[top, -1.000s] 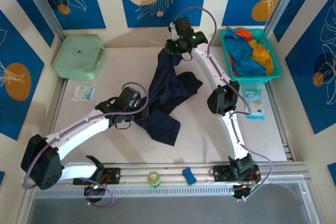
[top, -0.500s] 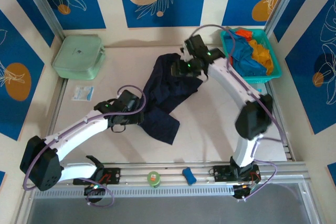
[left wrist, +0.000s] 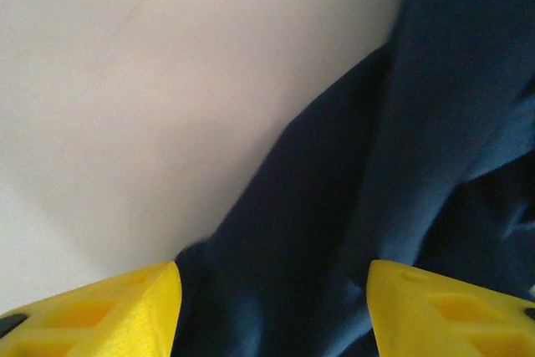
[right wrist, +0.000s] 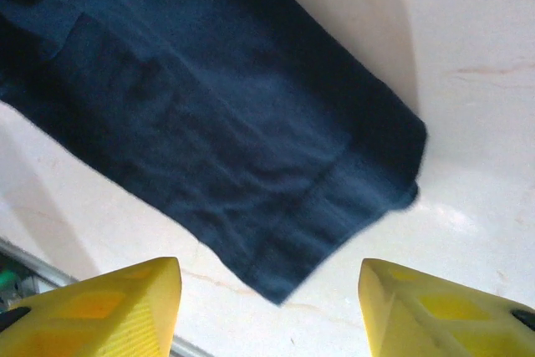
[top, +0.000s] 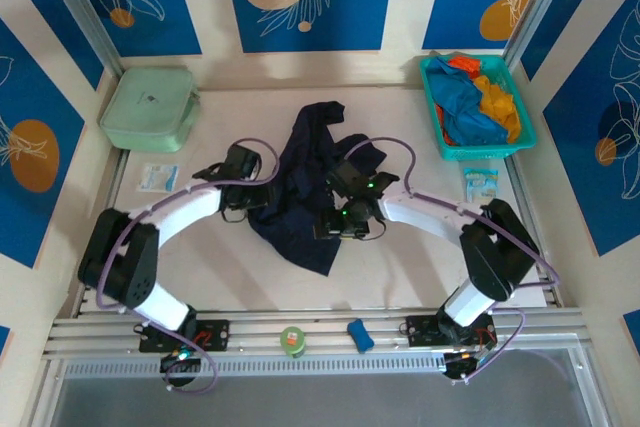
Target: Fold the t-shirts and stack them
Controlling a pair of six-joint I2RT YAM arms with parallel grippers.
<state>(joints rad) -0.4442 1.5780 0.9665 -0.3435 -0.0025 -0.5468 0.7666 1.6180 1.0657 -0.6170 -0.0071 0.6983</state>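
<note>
left gripper [left wrist: 272, 311] stands with its yellow fingers [left wrist: 109, 307] well apart, gripping nothing; the dark navy t-shirt [left wrist: 351, 206] lies under and beyond them on the pale table [left wrist: 125, 81]. right gripper [right wrist: 269, 307] is likewise spread and empty, above a hemmed end of the same shirt. from above, that shirt lies crumpled mid-table between both arms. a bright blue t-shirt [top: 462, 97], an orange t-shirt [top: 502, 99] and a red t-shirt [top: 462, 63] sit heaped in the teal basket [top: 480, 152] at far right; a pale green box [top: 150, 107] sits far left.
</note>
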